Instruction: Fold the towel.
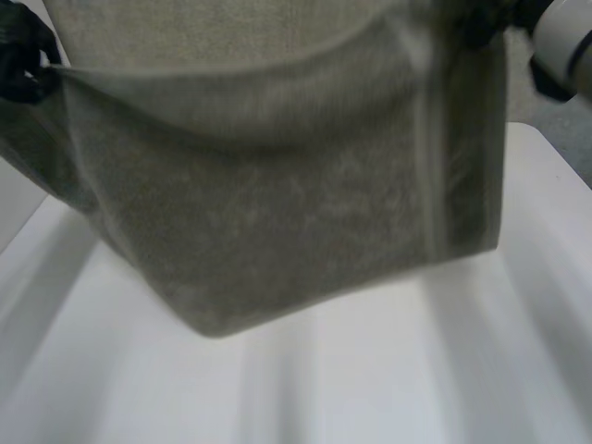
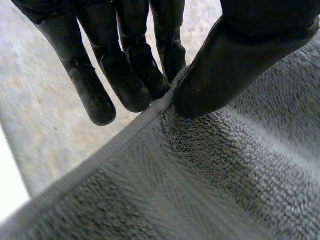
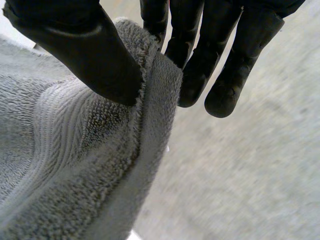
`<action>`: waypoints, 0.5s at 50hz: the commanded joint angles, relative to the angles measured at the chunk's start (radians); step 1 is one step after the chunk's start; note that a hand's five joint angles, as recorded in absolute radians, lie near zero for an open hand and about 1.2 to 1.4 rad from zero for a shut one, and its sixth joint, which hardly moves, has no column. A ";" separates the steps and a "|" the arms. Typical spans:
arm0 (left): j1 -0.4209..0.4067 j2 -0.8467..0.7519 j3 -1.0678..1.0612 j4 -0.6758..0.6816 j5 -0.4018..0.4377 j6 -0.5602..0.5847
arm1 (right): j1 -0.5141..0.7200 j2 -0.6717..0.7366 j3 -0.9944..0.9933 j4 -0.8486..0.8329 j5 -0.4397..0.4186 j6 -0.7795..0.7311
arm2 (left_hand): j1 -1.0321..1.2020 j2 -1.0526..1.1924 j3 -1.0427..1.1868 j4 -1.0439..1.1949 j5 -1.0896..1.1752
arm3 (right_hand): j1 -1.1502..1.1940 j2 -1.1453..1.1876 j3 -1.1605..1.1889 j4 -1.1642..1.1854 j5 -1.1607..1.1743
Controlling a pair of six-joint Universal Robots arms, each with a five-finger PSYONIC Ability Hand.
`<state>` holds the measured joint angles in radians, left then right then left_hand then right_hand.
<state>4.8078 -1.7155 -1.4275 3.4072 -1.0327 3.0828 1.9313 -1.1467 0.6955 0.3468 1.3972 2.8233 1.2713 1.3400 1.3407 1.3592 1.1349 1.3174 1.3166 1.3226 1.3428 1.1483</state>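
A grey-green towel (image 1: 296,185) hangs lifted above the white table (image 1: 370,370), its lower fold sagging toward the table's middle. My left hand (image 1: 23,65) holds it at the upper left corner; in the left wrist view the thumb (image 2: 235,55) pinches the towel's hemmed edge (image 2: 150,165) against the fingers (image 2: 125,75). My right hand (image 1: 486,23) holds the upper right corner; in the right wrist view its thumb (image 3: 85,50) presses the towel's edge (image 3: 100,150) against the fingers (image 3: 200,60).
The white table stretches below and in front of the hanging towel. Grey floor (image 3: 250,175) lies beyond the table's sides. My right arm's white forearm (image 1: 564,37) is at the upper right.
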 commanded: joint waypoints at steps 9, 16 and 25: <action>-0.157 -0.461 0.623 0.006 -0.208 0.005 | 0.067 0.370 -0.273 -0.400 0.006 -0.070 | 0.125 0.056 0.056 0.037 0.087 | 0.079 0.080 0.074 0.054 0.073; -0.166 -0.487 0.868 0.027 -0.326 -0.004 | 0.061 0.357 -0.341 -0.644 0.077 0.045 | 0.125 0.056 0.056 0.037 0.087 | 0.079 0.080 0.074 0.054 0.073; -0.189 -0.443 0.704 0.033 -0.291 -0.003 | 0.049 0.349 -0.312 -0.492 0.010 0.105 | 0.125 0.056 0.056 0.037 0.087 | 0.079 0.080 0.074 0.054 0.073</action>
<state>4.6299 -2.1904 -0.5742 3.4399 -1.3658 3.0782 1.9895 -0.7996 0.3562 -0.3003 1.4713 2.9197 1.2712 1.3400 1.3410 1.3634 1.1350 1.3207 1.3213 1.3227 1.3431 1.1483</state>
